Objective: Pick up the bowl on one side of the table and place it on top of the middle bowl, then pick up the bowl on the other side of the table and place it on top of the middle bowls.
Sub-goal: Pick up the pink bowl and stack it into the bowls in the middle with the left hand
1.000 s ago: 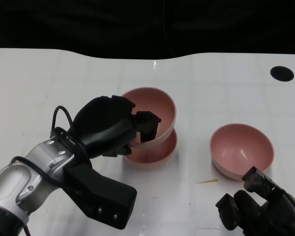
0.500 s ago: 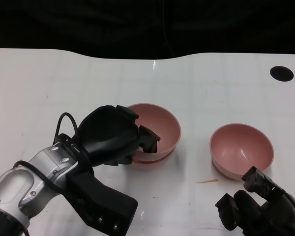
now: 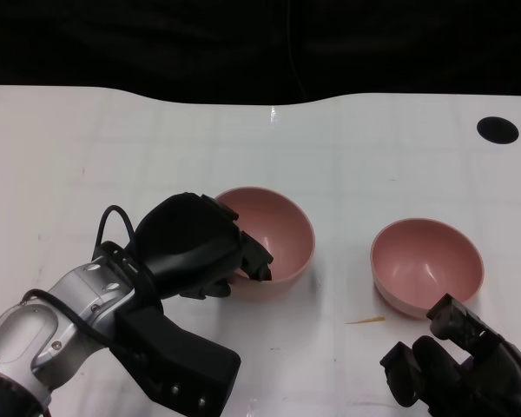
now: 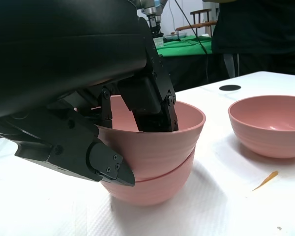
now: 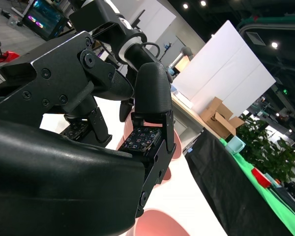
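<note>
Left hand gripping the near-left rim of the top pink bowl, fingers hooked down inside the wall and the thumb side pressed against the outside. Top pink bowl nested in the middle bowl at the centre of the white worktop; only a band of the lower bowl visible under it in the left wrist view, almost wholly covered in the head view. Second pink bowl standing alone to the right, well apart from the stack, upright and resting on the worktop. Right hand raised at the near right corner, just near of that bowl and not touching it, fingers partly spread with nothing between them. Small orange sliver lying on the worktop between the stack and the right bowl, toward the near side. Black round hole in the worktop at the far right.
</note>
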### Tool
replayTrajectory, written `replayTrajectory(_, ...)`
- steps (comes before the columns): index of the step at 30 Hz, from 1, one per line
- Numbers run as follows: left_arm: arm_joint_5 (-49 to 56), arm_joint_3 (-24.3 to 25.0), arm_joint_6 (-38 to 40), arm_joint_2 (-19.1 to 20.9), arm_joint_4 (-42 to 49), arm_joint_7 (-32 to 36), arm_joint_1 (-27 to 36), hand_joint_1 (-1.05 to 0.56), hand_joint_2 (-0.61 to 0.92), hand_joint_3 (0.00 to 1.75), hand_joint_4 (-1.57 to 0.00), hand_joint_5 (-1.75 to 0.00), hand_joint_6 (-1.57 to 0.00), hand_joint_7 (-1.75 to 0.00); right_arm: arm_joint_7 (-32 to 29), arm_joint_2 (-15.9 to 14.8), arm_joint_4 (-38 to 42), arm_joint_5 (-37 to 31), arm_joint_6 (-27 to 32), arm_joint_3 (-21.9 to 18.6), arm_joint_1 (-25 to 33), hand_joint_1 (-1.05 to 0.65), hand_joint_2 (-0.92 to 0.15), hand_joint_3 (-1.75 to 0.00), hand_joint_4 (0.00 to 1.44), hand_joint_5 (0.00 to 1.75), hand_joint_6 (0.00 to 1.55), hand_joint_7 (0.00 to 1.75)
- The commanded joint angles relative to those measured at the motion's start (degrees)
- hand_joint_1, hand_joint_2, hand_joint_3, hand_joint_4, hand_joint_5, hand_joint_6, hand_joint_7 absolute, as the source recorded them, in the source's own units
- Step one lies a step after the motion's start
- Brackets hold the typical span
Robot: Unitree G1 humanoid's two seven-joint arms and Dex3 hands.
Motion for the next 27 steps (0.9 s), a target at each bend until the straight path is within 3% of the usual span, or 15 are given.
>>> replayTrajectory(1, 0.0, -0.2, 0.22, 0.8, 0.63, -0.05, 0.39, -0.15, 0.92, 0.04, -0.93, -1.1, -1.25, -0.14, -0.77, -0.03, -0.92, 0.79, 0.35, -0.3, 0.41, -0.04, -0.52, -1.1, 0.81, 1.75, 0.84, 1.37)
replayTrajectory(4, -0.53, -0.13, -0.22, 0.77, 1.18, 0.05, 0.32, -0.13, 0.92, 0.04, -0.94, -1.11, -1.26, -0.13, -0.82, 0.02, -1.04, 0.57, 0.16, -0.18, 0.45, -0.05, -0.52, -1.13, 0.8, 1.75, 0.8, 1.41)
replayTrajectory(6, 0.02, -0.2, -0.19, 0.84, 1.18, 0.77, 0.36, -0.14, 0.92, 0.03, -0.87, -1.27, -1.28, -0.13, -1.21, 0.18, -1.26, 0.47, 0.13, -0.14, 0.57, -0.05, -0.51, -1.13, 0.81, 1.75, 0.8, 1.42)
replayTrajectory(9, 1.47, -0.42, -0.19, 0.87, 1.47, 3.13, 0.41, -0.14, 0.92, 0.02, -0.84, -1.34, -1.29, -0.13, -0.97, 0.13, -1.07, 0.61, 0.11, -0.2, 0.49, -0.05, -0.51, -1.13, 0.81, 1.75, 0.8, 1.43)
replayTrajectory(10, 2.54, -0.56, -0.04, 0.83, 1.69, 4.9, 0.51, -0.15, 0.89, 0.01, -0.76, -1.51, -1.18, -0.45, -0.91, 0.08, -1.02, 0.65, 0.15, -0.24, 0.45, -0.05, -0.51, -1.14, 0.81, 1.75, 0.8, 1.42)
replayTrajectory(12, 3.84, -0.75, 0.11, 0.76, 2.1, 7.1, 0.56, -0.16, 0.88, 0.01, -0.7, -1.61, -0.97, -0.87, -0.89, 0.02, -1.01, 0.66, 0.2, -0.27, 0.43, -0.04, -0.51, -1.15, 0.81, 1.75, 0.8, 1.42)
replayTrajectory(14, 3.62, -0.52, 1.05, 0.86, 1.37, 5.89, 0.97, -0.17, 0.87, 0.0, -0.69, -1.64, -0.93, -0.97, -0.6, -0.1, -0.96, 0.67, 0.15, -0.26, 0.45, -0.04, -0.51, -1.15, 0.81, 1.75, 0.8, 1.42)
replayTrajectory(15, 2.98, -0.21, 1.97, 0.94, 0.51, 4.28, 1.42, -0.4, 0.9, 0.09, -0.51, -1.19, -0.76, -0.68, -0.5, -0.22, -0.97, 0.62, 0.18, -0.25, 0.46, -0.04, -0.51, -1.15, 0.8, 1.75, 0.8, 1.42)
replayTrajectory(16, 2.54, 0.05, 3.3, 1.0, -0.38, 2.53, 1.95, -0.6, 0.91, 0.18, -0.5, -0.56, -0.7, -0.3, -0.57, -0.24, -1.03, 0.64, 0.26, -0.27, 0.49, -0.05, -0.51, -1.15, 0.8, 1.75, 0.79, 1.42)
replayTrajectory(17, 2.25, 0.21, 4.29, 1.04, -1.08, 1.32, 2.35, -0.71, 0.92, 0.25, -0.45, -0.29, -0.64, -0.15, -0.66, -0.24, -1.09, 0.66, 0.32, -0.28, 0.53, -0.05, -0.51, -1.15, 0.8, 1.75, 0.79, 1.42)
replayTrajectory(18, 2.19, 0.23, 5.3, 1.17, -1.65, 0.06, 2.64, -0.77, 0.92, 0.28, -0.43, -0.16, -0.61, -0.08, -0.74, -0.26, -1.11, 0.64, 0.36, -0.29, 0.51, -0.05, -0.51, -1.15, 0.8, 1.75, 0.79, 1.42)
replayTrajectory(21, 2.26, 0.13, 6.68, 1.43, -2.4, -1.2, 3.22, -0.92, 0.92, 0.44, -0.21, -0.01, -0.47, -0.01, -0.25, -0.31, -0.79, 0.57, 0.08, -0.32, 0.4, -0.04, -0.51, -1.15, 0.8, 1.75, 0.8, 1.43)
replayTrajectory(27, 2.35, -0.16, 6.53, 1.5, -1.86, -0.34, 3.43, -0.96, 0.92, 0.51, -0.1, 0.0, -0.42, 0.0, -0.18, -0.19, -0.61, 0.74, 0.18, -0.45, 0.31, -0.05, -0.51, -1.16, 0.81, 1.75, 0.79, 1.44)
